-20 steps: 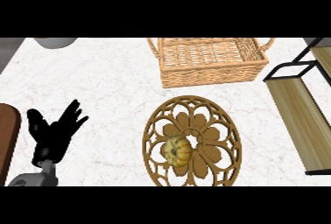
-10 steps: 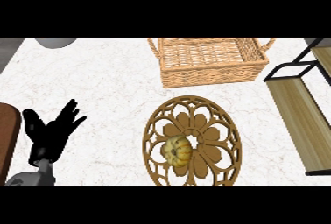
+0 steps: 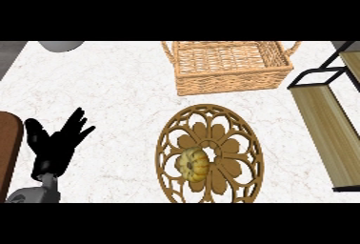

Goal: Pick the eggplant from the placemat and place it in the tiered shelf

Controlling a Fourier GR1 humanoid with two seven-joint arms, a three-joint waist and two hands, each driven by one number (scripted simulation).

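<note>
A small yellow-orange ribbed vegetable (image 3: pixel 193 164), more like a little squash than an eggplant, lies near the middle of an oval, wooden, openwork placemat (image 3: pixel 233 132) at the lower centre of the counter. The tiered shelf (image 3: pixel 325 125), with light wooden boards in a black frame, stands along the right edge. My left hand (image 3: pixel 57 143) rests open at the lower left with its fingers pointing up. It is well to the left of the placemat and touches nothing. My right hand does not show.
A wicker basket (image 3: pixel 228 80) with handles stands behind the placemat, next to the shelf's far end. A dark brown board (image 3: pixel 7 147) lies at the left edge beside my left hand. A grey round object (image 3: pixel 60 45) shows at the top left.
My left hand has drifted very slightly to the left. Nothing else has moved.
</note>
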